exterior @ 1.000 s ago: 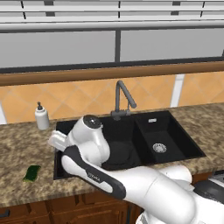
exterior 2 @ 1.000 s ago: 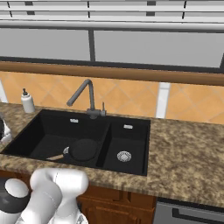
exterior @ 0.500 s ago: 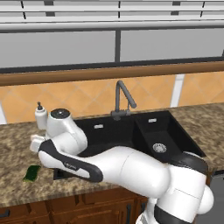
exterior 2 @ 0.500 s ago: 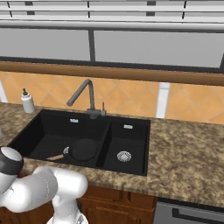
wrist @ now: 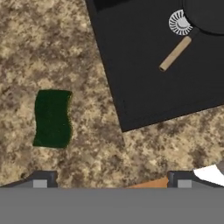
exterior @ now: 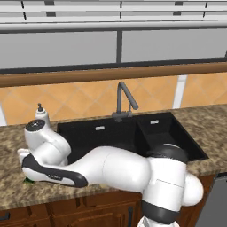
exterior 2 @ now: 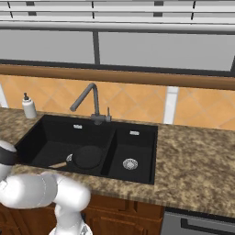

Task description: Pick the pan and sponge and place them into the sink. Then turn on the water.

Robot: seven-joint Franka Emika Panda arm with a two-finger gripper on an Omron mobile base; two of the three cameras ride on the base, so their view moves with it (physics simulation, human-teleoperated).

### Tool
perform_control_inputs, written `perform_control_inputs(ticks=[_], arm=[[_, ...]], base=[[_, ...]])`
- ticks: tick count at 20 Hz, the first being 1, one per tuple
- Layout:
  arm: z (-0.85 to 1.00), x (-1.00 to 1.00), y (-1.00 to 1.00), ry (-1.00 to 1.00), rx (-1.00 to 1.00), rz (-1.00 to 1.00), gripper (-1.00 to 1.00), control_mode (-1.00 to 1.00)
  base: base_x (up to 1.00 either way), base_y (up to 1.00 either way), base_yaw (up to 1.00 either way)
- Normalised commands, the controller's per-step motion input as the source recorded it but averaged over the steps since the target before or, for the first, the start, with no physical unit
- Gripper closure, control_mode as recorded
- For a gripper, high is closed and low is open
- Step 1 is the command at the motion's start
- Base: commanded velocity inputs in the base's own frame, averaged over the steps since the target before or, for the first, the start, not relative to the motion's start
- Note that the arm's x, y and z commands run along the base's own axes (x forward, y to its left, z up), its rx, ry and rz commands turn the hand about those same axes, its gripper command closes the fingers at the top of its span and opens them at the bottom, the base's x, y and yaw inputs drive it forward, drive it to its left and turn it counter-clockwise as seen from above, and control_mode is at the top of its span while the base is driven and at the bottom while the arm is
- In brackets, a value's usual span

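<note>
On the speckled counter, left of the sink, lies the green sponge [wrist: 53, 118], flat and alone. My gripper [wrist: 111, 181] hangs open above the counter. The sponge is ahead of it, on the side of its left fingertip [wrist: 43, 178], and nothing is between the fingers. The black pan [exterior 2: 87, 157] rests in the sink's [exterior 2: 133, 176] larger left bowl, its wooden handle [wrist: 175, 53] pointing toward the sponge side. In the left base view my arm covers the sponge [exterior: 29, 180] except for a green sliver. No water runs from the faucet [exterior 2: 92, 103].
A white soap dispenser [exterior 2: 29, 106] stands at the back left of the counter, behind the sponge area. The sink's front left corner [wrist: 124, 124] lies close to the right of the sponge. Granite counter [exterior 2: 197, 160] stretches to the right of the sink.
My arm has swung left from above the sink's left bowl to above the counter beside it, now covering most of the sponge. The gripper stays open. The pan has not moved.
</note>
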Motion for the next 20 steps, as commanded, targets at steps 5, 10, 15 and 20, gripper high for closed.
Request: perform_control_inputs(ticks=[5,10,15,20], arm=[[-0.39,0.00,0.10,0.01,-0.05,0.03,-1.00,-1.00],[-0.35,0.11,0.08,0.07,-0.07,0.06,-1.00,-1.00],[-0.01,0.27,0.23,0.05,-0.07,0.02,-1.00,-1.00],[-0.08,0.15,0.25,-0.02,-0.06,0.00,-1.00,-1.00]], base=[[0.00,0.00,0.00],[0.00,0.00,0.00],[0.00,0.00,0.00],[0.00,0.00,0.00]])
